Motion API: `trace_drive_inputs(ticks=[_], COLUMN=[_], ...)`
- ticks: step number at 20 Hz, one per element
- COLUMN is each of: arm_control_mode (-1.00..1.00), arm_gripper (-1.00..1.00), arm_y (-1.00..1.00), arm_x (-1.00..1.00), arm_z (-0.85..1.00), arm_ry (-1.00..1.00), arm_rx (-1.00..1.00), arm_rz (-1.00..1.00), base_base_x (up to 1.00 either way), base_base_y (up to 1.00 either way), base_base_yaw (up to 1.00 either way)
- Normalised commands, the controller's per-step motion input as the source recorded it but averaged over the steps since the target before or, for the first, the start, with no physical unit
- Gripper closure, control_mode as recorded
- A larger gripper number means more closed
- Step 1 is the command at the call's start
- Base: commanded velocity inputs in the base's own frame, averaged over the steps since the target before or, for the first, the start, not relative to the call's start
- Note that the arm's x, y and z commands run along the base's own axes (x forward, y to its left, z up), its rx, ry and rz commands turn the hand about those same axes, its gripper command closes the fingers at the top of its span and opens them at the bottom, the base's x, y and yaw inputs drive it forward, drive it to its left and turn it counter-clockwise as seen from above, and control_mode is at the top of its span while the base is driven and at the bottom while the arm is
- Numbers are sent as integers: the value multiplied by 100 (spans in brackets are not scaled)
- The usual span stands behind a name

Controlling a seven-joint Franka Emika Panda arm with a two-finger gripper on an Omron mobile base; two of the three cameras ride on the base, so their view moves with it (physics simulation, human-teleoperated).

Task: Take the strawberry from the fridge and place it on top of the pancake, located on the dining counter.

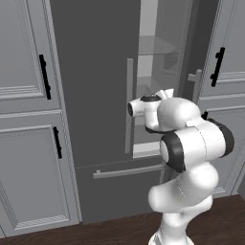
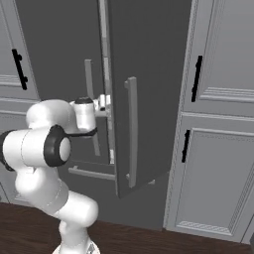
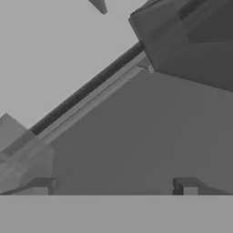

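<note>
Gripper (image 3: 113, 185) fingers spread wide, at the fridge (image 1: 95, 95) opening, left base view shows glass shelf (image 1: 160, 48)

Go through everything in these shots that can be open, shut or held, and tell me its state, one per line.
fridge: right door swung partly open, left door shut, bottom drawer shut.
end effector: open, holding nothing, reaching into the gap at the open door.
glass shelf: visible inside, nothing seen on it.
cabinets: doors shut.

Dark grey fridge (image 1: 95, 72), right door ajar, pale shelves visible.
</note>
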Motion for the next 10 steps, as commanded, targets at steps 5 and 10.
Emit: trace_drive_inputs(ticks=[5, 10], arm_control_mode=[-100, -100], arm_gripper=[-100, -100], arm_y=[-51, -65], arm_x=[-71, -63], arm_z=[27, 19], arm_ry=[-8, -4], arm_rx=[-4, -1], arm_rz=[-2, -3], base_base_x=[0, 0], base_base_y=[0, 0], base_base_yaw=[0, 0])
